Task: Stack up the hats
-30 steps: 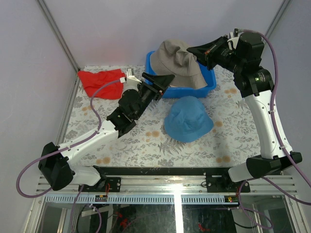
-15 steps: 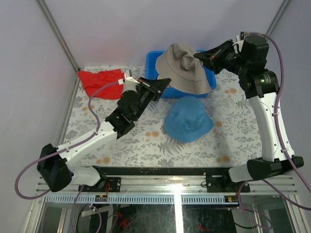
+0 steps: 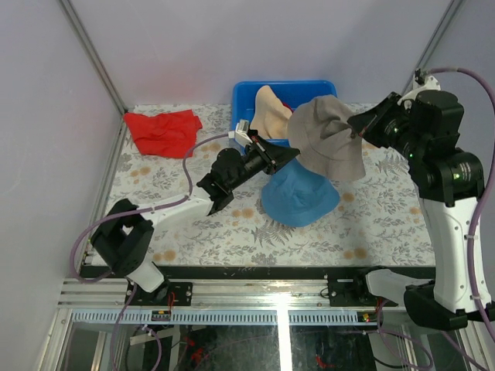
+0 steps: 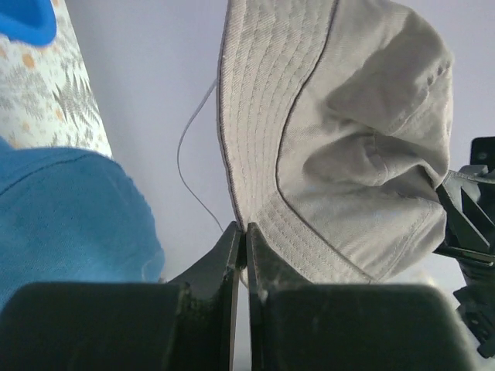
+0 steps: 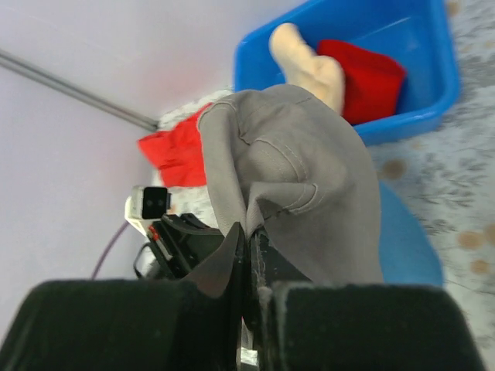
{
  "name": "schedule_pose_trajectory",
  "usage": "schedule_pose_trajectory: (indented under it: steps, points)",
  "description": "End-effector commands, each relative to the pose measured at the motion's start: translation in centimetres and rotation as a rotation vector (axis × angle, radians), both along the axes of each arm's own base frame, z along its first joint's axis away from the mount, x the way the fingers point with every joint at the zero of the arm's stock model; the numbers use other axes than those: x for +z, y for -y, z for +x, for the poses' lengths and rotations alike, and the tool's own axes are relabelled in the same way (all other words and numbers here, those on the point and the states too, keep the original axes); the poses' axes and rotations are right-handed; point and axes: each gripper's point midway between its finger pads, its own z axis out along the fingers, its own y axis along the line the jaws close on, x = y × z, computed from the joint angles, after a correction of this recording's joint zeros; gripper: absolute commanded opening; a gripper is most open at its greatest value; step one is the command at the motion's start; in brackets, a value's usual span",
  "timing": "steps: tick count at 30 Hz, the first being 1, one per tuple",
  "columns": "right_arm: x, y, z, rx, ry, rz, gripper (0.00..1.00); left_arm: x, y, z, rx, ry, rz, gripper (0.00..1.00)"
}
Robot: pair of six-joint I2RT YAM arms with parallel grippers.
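**A:** Where is the grey hat (image 3: pixel 329 135) right now?

**B:** It's in the air, slung between both arms. It hangs rumpled and tilted, above the 12 o'clock edge of the blue hat (image 3: pixel 302 197), which lies flat on the table (image 3: pixel 193 232). I'm taking 12 o'clock as pointing away from the arm bases.

**A:** And the grips?

**B:** The left gripper (image 3: pixel 288 154) is pinched tight on the brim at the hat's 9 o'clock side. The right gripper (image 3: pixel 358 124) is clamped on fabric at its 3 o'clock side. Neither shows a gap between its fingers.

**A:** So the step is to set grey on blue. How do we do it cleanly?

**B:** I'd carry it toward 6 o'clock until its crown sits over the blue crown, then level the two arms so the brim opens out. Lower it straight down and let go with both sides together. The left fingers ride well above the blue hat, but a low pass could drag it.

**A:** What about edges?

**B:** The bin (image 3: pixel 241 97) stands at 12 o'clock of the blue hat, and its near wall is close. The peach hat (image 3: pixel 271 112) pokes above the bin's rim, with the red hat (image 5: pixel 363 77) beside it. Any swing back that way could snag them.

**A:** And free room?

**B:** There is open table at 6 and at 3 o'clock of the blue hat. The left arm lies across 8 to 9 o'clock. The cloth (image 3: pixel 162 131) is well apart at 10 o'clock.
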Motion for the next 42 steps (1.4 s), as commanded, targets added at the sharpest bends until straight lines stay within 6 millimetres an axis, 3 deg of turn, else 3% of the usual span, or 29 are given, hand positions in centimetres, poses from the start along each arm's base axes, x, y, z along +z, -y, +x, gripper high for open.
schedule_pose_trajectory:
  steps: [1, 8, 13, 16, 23, 35, 42]
  points:
    - [-1.0, 3.4, -0.3, -0.099, 0.053, -0.191, 0.00, 2.3, 1.2, -1.0, -0.119, 0.076, -0.091, 0.00]
    - [-5.7, 3.5, -0.3, -0.098, -0.022, -0.206, 0.00, 1.3, 0.0, -0.7, -0.080, 0.063, -0.046, 0.00]
    - [-7.5, 3.1, 0.1, -0.079, -0.057, -0.206, 0.00, 1.2, -1.3, -0.5, -0.065, 0.061, -0.036, 0.00]
    - [-8.5, 2.7, 0.4, -0.063, -0.075, -0.198, 0.00, 0.1, -2.4, -0.6, -0.054, 0.042, -0.020, 0.00]
    - [-9.9, 1.6, 1.0, -0.019, -0.103, -0.180, 0.00, -2.3, -5.2, -1.3, -0.028, 0.007, 0.007, 0.00]
    - [-12.9, -1.8, 0.9, 0.075, -0.134, -0.236, 0.00, -3.7, -7.2, -2.1, -0.006, -0.008, 0.029, 0.00]
    - [-13.7, -3.3, 0.7, 0.117, -0.145, -0.256, 0.00, -5.7, -8.6, -3.1, 0.005, -0.034, 0.046, 0.00]
